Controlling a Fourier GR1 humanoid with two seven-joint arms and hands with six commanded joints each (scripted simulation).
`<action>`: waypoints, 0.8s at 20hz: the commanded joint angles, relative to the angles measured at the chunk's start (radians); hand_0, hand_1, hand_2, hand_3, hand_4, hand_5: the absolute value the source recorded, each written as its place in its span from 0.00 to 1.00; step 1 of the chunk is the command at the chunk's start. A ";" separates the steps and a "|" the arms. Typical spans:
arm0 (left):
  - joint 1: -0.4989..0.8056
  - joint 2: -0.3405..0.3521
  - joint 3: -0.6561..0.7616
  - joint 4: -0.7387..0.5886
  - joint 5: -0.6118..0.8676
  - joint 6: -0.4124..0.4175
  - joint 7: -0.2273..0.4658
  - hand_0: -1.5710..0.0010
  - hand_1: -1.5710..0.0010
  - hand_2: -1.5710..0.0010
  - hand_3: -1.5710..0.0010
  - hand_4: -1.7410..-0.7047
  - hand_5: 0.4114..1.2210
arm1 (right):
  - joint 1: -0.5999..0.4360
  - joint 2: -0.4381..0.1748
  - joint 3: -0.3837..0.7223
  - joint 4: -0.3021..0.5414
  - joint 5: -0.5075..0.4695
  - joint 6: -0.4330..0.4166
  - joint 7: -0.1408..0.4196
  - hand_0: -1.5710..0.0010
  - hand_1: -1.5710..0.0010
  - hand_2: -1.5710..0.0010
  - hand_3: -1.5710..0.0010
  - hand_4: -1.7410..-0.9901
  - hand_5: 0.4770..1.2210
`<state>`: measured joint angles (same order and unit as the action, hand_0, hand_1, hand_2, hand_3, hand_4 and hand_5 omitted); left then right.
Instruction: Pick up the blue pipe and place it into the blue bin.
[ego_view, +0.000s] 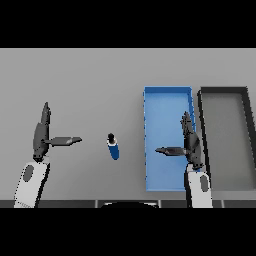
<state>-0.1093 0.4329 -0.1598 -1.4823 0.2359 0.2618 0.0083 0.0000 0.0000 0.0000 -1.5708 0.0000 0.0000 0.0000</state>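
We observed the blue pipe (113, 147) lying on the counter (90, 80) near its front edge, just left of the blue bin (167, 95). A grey bin (223, 91) stood beside it. The left robot hand (42, 137) hovered open, empty; the right robot hand (191, 145), also open, hovered above the blue bin's right side.

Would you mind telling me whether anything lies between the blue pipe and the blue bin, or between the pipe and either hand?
Nothing visible does. The blue pipe lies on bare table between the left hand and the blue bin. The right hand hovers over the bin's right side, fingers straight.
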 joint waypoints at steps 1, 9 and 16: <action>0.002 0.001 0.001 -0.001 0.001 0.000 -0.006 1.00 1.00 1.00 1.00 0.64 0.22 | 0.001 0.001 0.001 -0.001 0.000 -0.001 -0.001 1.00 1.00 1.00 1.00 0.69 0.19; 0.025 0.180 -0.047 -0.024 0.033 -0.290 -0.087 1.00 1.00 1.00 1.00 0.64 0.22 | 0.099 -0.072 0.100 -0.093 0.119 0.049 -0.097 1.00 1.00 1.00 1.00 0.69 0.19; 0.024 0.225 -0.067 -0.028 0.061 -0.410 -0.117 1.00 1.00 1.00 1.00 0.63 0.24 | 0.116 -0.104 0.127 -0.149 0.190 0.030 -0.029 1.00 1.00 1.00 1.00 0.74 0.16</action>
<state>-0.0856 0.6579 -0.2269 -1.5107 0.2973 -0.1488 -0.1092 0.1163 -0.1041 0.1269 -1.7192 0.1896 0.0302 -0.0276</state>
